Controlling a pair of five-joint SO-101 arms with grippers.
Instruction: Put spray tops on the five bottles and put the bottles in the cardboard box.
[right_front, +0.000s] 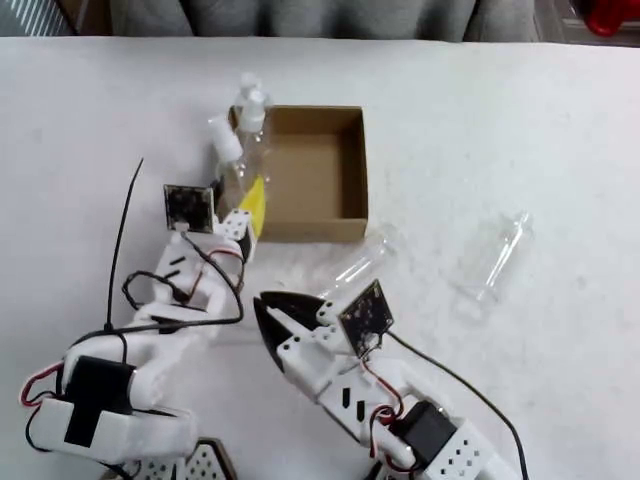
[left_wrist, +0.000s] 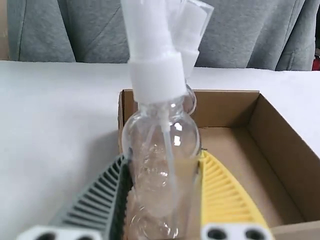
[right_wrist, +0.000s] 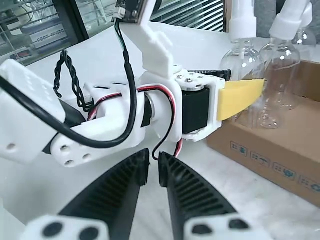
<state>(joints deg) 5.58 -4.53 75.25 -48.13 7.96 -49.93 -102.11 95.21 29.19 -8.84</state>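
Observation:
My left gripper is shut on a clear bottle that wears a white spray top. It holds the bottle upright at the left wall of the cardboard box. Two more topped bottles stand close behind it; whether they are inside the box is unclear. Two bare bottles lie on the table, one by the box's front right corner, one farther right. My right gripper is shut and empty, near the left arm.
The white table has free room right of and behind the box. The two arms' bodies crowd the front; the left arm's black cable loops out to the left. Grey upholstery lies behind the table.

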